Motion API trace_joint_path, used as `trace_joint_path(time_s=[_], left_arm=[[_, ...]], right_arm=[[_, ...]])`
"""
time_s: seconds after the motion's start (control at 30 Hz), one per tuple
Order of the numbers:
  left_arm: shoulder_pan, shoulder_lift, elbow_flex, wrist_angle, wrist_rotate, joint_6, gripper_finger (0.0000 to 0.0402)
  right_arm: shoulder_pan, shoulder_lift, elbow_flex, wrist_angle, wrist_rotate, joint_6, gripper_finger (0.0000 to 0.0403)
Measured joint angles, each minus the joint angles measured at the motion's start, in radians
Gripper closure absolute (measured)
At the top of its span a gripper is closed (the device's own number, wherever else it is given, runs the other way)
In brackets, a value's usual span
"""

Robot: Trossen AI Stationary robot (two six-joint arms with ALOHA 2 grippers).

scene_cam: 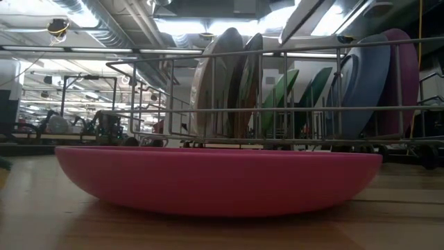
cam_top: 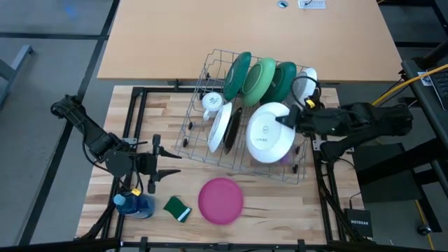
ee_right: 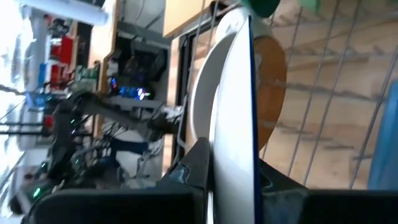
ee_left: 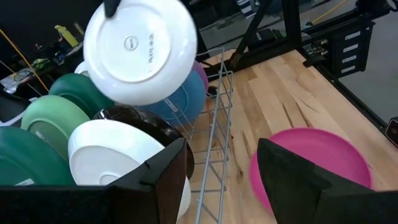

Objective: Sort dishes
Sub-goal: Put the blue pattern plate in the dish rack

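Most of the dishes already stand on edge in the wire rack [cam_top: 210, 73] toward the tabletop's far edge: three green plates [cam_top: 260, 77] in the far row, a white plate [cam_top: 220, 126] with a dark one just beside it in the near-left part, and a blue plate [ee_left: 177, 102] with a purple one behind it on the rack's right side. One pink plate [cam_top: 221, 200] lies flat near the tabletop's near edge, apparently unsorted. The right gripper [cam_top: 283, 120] is clamped on the rim of a white plate [cam_top: 269, 134], holding it above the rack's right side, seemingly about to slot it in. The left gripper [cam_top: 175, 162] hovers near the tabletop's left edge, just left of the pink plate, its fingers partly open and holding nothing
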Motion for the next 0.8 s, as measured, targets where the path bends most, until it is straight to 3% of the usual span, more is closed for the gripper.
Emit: trace_joint_path(time_s=[0.33, 0.67, 0.8], left_arm=[[0.000, 0.000, 0.000, -0.013, 0.000, 0.000, 0.0218], [0.000, 0.001, 0.000, -0.028, 0.000, -0.017, 0.0218], [0.000, 0.001, 0.000, -0.048, 0.001, -0.042, 0.0218]], right_arm=[[-0.226, 0.086, 0.000, 0.003, -0.174, -0.087, 0.0372], [-0.351, 0.206, 0.000, 0.133, -0.378, -0.192, 0.0370], [-0.379, 0.241, 0.000, 0.116, -0.415, -0.213, 0.0372]])
